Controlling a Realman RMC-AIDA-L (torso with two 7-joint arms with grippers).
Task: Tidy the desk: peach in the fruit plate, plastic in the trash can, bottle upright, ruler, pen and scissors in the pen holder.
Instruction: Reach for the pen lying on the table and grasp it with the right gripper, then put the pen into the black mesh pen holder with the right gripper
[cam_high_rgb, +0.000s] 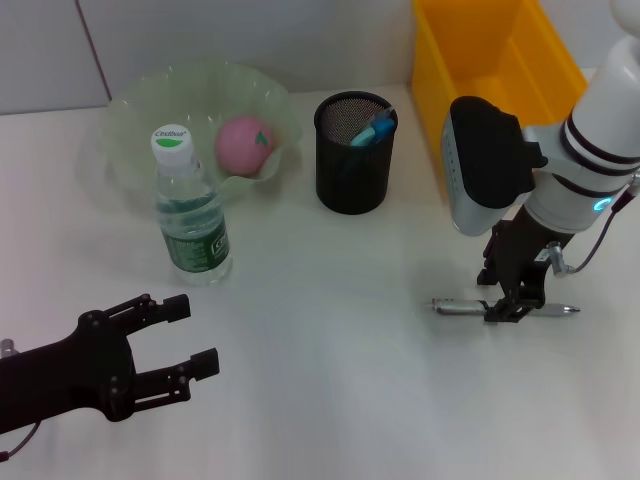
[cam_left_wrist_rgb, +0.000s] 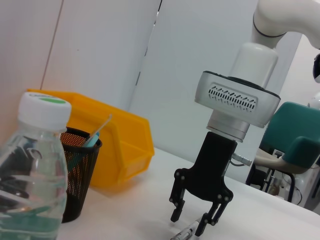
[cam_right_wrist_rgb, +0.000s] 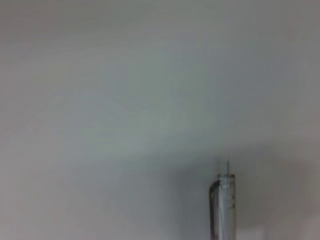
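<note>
— Two grippers in sight; where does each sit from the pen holder (cam_high_rgb: 355, 152)?
— Right gripper (cam_high_rgb: 508, 300) is down on the desk to the holder's right and nearer the robot, fingers spread astride the pen (cam_high_rgb: 462, 308) — not pinching it. Left gripper (cam_high_rgb: 172, 345) hovers left of the holder and well nearer the robot, fingers apart, holding nothing.
— Other items?
— Bottle (cam_high_rgb: 190, 208) upright left of the holder; peach (cam_high_rgb: 246, 143) in the fruit plate (cam_high_rgb: 135, 110) beyond it.

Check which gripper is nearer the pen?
Right. The right gripper is directly over the pen, fingers straddling it; the left gripper sits far across the table, near the bottle.
</note>
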